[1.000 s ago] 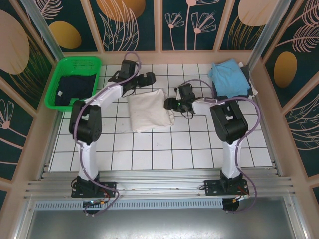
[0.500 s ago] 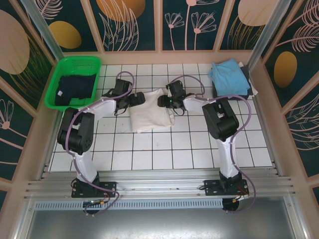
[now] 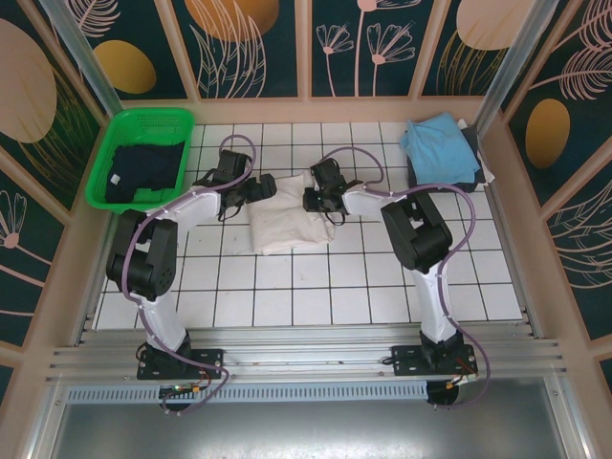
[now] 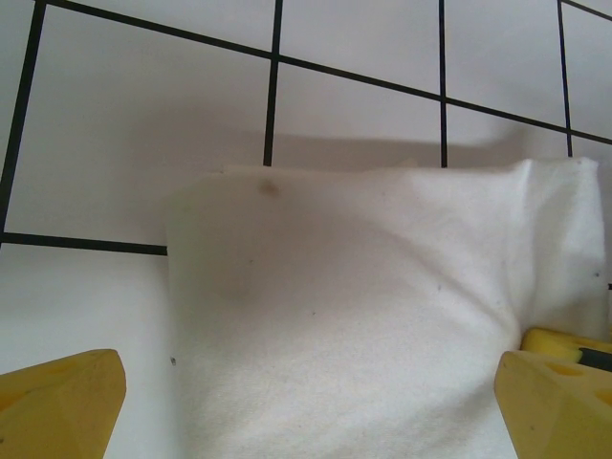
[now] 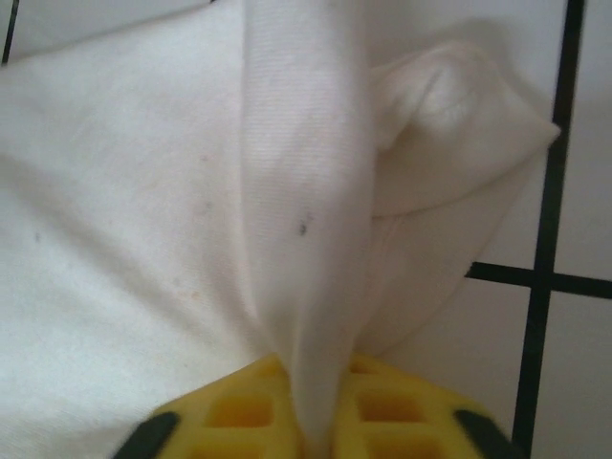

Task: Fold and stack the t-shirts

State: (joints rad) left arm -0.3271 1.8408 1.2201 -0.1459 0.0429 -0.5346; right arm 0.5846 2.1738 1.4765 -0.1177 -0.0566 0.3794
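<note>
A folded cream-white t-shirt [image 3: 287, 225] lies on the tiled table in the middle. My left gripper [image 3: 264, 188] hovers at its far left corner, open; in the left wrist view its yellow fingertips [image 4: 59, 405] stand wide on either side of the cream-white t-shirt [image 4: 363, 316]. My right gripper [image 3: 312, 200] sits at the far right corner, shut on a pinched ridge of the cream-white t-shirt [image 5: 306, 220], with the right gripper [image 5: 317, 413] at the bottom of its own view. At the back right a light blue t-shirt [image 3: 438, 143] rests on a dark grey one [image 3: 445, 180]. A dark navy t-shirt [image 3: 143, 174] lies in the basket.
The green mesh basket [image 3: 151, 122] stands at the back left. Wooden walls [image 3: 306, 107] fence the table at the back and both sides. White tiles [image 3: 316, 287] in front of the cream-white shirt are bare.
Both grippers have come down to the cream-white shirt's far edge. The right one shut on a ridge of its cloth; the left stayed open.
</note>
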